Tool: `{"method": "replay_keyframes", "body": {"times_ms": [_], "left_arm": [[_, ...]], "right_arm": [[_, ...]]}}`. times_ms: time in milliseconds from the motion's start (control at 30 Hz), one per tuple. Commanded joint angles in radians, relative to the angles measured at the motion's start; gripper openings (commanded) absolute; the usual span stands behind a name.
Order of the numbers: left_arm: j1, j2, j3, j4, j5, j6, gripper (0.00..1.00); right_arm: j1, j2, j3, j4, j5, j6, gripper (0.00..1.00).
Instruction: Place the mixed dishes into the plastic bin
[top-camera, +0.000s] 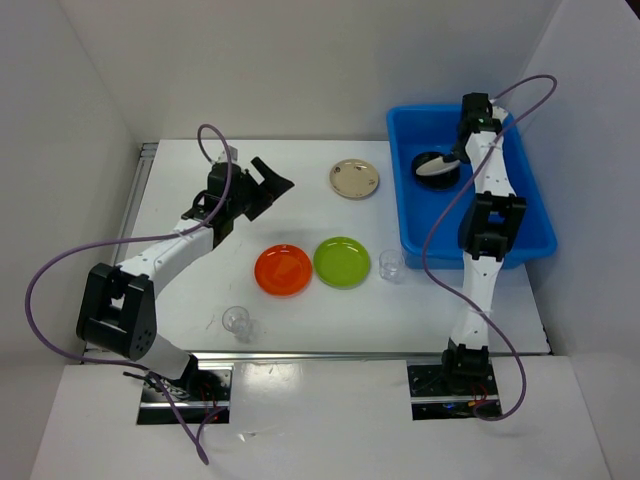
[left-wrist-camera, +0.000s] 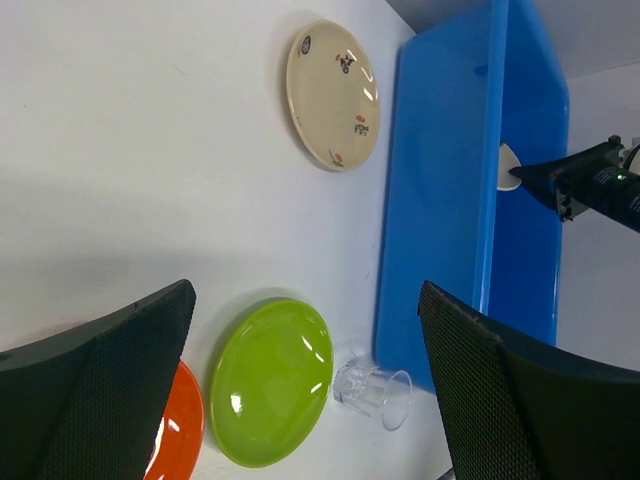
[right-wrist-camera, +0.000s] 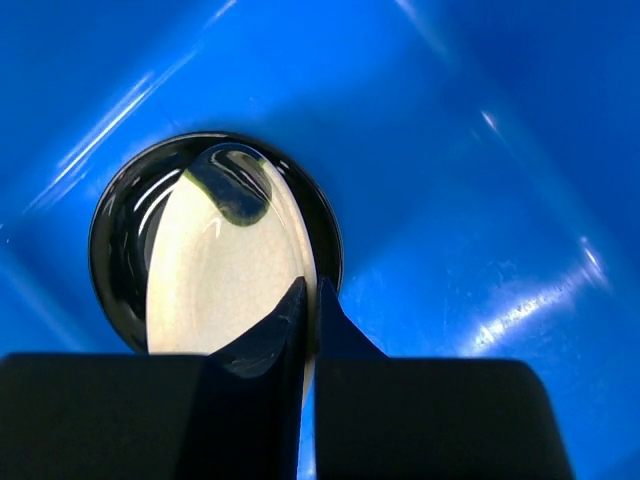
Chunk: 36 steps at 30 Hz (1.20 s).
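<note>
The blue bin (top-camera: 400, 190) stands at the right. My right gripper (top-camera: 455, 158) is inside it, shut on the rim of a beige plate (right-wrist-camera: 220, 270), which it holds tilted over a black plate (right-wrist-camera: 115, 240) on the bin floor (right-wrist-camera: 450, 150). On the table lie a second beige plate (top-camera: 354, 179), an orange plate (top-camera: 283, 269), a lime green plate (top-camera: 342, 261), a clear cup (top-camera: 391, 265) beside the bin and another clear cup (top-camera: 239, 322) near the front. My left gripper (top-camera: 270, 185) is open and empty, above the table left of the plates.
The left wrist view shows the beige plate (left-wrist-camera: 333, 95), green plate (left-wrist-camera: 270, 380), orange plate (left-wrist-camera: 175, 425), cup (left-wrist-camera: 375, 392) and the bin wall (left-wrist-camera: 440, 200). White walls enclose the table on the left and at the back.
</note>
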Motion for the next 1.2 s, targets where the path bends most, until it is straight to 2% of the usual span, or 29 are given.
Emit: {"method": "replay_keyframes", "body": {"times_ms": [0,67,167,300,433,467,567,667,700,733,867,900,933,1033,1067,1167], "left_arm": [[0.003,-0.013,-0.010,0.013,0.010,0.025,0.99],[0.003,-0.004,-0.010,0.004,0.010,0.025,0.99],[0.003,-0.004,-0.010,0.004,0.010,0.025,0.99],[0.003,0.006,-0.010,0.004,0.001,0.025,0.99],[0.003,0.015,0.000,0.004,0.001,0.025,0.99],[0.003,0.015,0.000,0.004,0.001,0.025,0.99],[0.003,0.050,0.009,0.016,-0.018,0.034,0.99],[0.003,0.132,0.064,0.040,0.011,0.104,0.99],[0.003,0.163,0.088,0.054,0.030,0.120,0.99],[0.003,0.197,0.137,0.066,0.053,0.132,0.99],[0.003,0.411,0.257,0.152,0.129,0.089,0.84],[0.003,0.444,0.280,0.193,0.139,0.075,0.80],[0.003,0.475,0.305,0.194,0.139,0.060,0.71],[-0.009,0.579,0.395,0.232,0.119,0.034,0.61],[-0.025,0.622,0.417,0.232,0.108,0.023,0.53],[-0.034,0.697,0.470,0.243,0.097,0.002,0.53]], "right_arm": [[0.001,0.041,0.078,-0.008,0.034,0.019,0.02],[0.001,0.061,0.088,-0.008,0.025,0.019,0.15],[0.001,0.089,0.088,-0.008,0.011,0.029,0.27],[0.001,0.098,0.097,-0.017,-0.010,0.029,0.28],[0.001,0.073,0.112,-0.034,-0.036,0.029,0.38],[0.001,0.035,0.112,-0.034,-0.036,0.029,0.48],[0.001,-0.019,0.112,-0.034,-0.036,0.029,0.59],[0.020,-0.133,0.034,-0.053,-0.027,0.029,0.59],[0.031,-0.184,-0.016,0.005,-0.044,0.029,0.59],[0.045,-0.300,-0.129,0.042,-0.058,0.029,0.61],[0.157,-0.566,-0.375,0.188,-0.137,0.010,0.66],[0.224,-0.607,-0.415,0.206,-0.147,0.010,0.66],[0.264,-0.646,-0.498,0.240,-0.124,0.010,0.66],[0.395,-0.767,-0.614,0.254,-0.070,-0.001,0.67],[0.412,-0.805,-0.635,0.254,-0.070,-0.001,0.67],[0.436,-0.862,-0.714,0.254,-0.102,0.009,0.67]]}}
